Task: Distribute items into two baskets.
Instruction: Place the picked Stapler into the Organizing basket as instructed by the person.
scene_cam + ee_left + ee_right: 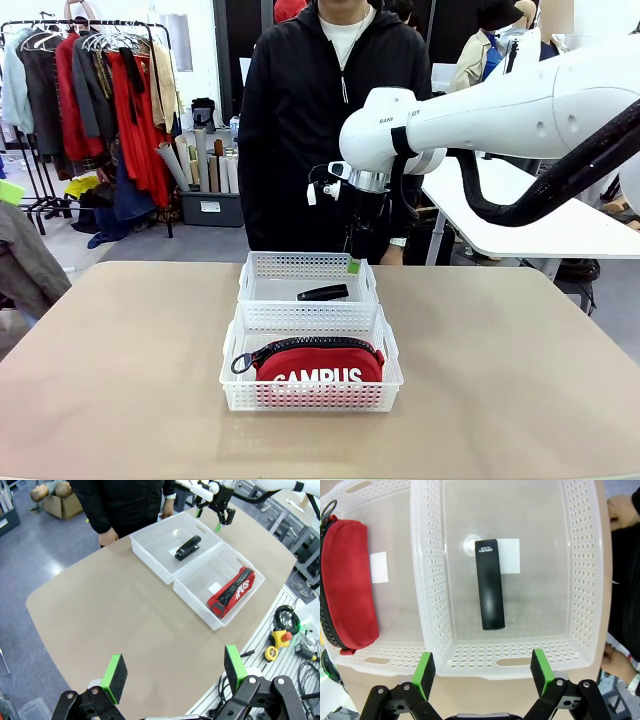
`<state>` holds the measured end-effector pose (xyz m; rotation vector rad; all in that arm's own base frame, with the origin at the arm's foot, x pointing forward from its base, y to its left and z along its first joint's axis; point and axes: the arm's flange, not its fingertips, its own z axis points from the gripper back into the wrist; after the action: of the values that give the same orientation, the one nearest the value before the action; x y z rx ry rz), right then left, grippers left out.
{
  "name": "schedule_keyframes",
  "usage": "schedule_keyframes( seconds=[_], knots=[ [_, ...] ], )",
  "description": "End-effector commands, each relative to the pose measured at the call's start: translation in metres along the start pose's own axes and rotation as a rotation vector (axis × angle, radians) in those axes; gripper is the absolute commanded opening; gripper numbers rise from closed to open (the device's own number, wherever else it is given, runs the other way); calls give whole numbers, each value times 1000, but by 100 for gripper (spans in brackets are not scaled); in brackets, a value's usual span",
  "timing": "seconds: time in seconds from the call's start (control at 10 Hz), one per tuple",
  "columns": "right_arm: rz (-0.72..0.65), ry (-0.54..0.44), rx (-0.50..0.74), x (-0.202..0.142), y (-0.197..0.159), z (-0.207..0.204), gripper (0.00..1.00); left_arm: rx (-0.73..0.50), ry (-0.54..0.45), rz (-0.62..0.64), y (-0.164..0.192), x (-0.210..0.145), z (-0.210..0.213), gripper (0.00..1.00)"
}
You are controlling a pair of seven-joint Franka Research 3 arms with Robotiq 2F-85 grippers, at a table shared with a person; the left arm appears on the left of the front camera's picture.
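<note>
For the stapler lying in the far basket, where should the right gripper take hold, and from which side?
Across the narrow middle of the stapler, coming straight down from above. It lies flat on the floor of the far basket, a long slim bar with bare floor along both long sides, so the open right gripper hovering over it has room to straddle its width. An end-on grip looks less secure.

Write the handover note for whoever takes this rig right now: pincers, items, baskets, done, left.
Right pincer: open, empty, hanging over the far basket's right end.
Left pincer: open, empty, high above the near part of the table.
Stapler: lying flat in the far basket, alone.
Red pouch: in the near basket, zipper up.
Person's hands rest at the far table edge.
Done: one item in each basket.
Left: apparently only pulling the right arm back.
</note>
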<state>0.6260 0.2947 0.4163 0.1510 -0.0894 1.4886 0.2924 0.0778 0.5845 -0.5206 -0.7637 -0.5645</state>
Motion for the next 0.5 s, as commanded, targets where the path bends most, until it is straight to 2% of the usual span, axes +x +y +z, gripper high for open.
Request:
schedule_keyframes(
  seconds=[0.0, 0.2, 0.4],
  knots=[
    [-51, -30, -32, -16, 3, 6, 100, -1, -2, -1, -1, -1, 0, 100],
    [-106, -98, -53, -41, 13, 26, 100, -1, -2, -1, -1, -1, 0, 100],
    [-145, -164, -69, -73, 26, 63, 100, -1, -2, -1, -1, -1, 0, 100]
  ],
)
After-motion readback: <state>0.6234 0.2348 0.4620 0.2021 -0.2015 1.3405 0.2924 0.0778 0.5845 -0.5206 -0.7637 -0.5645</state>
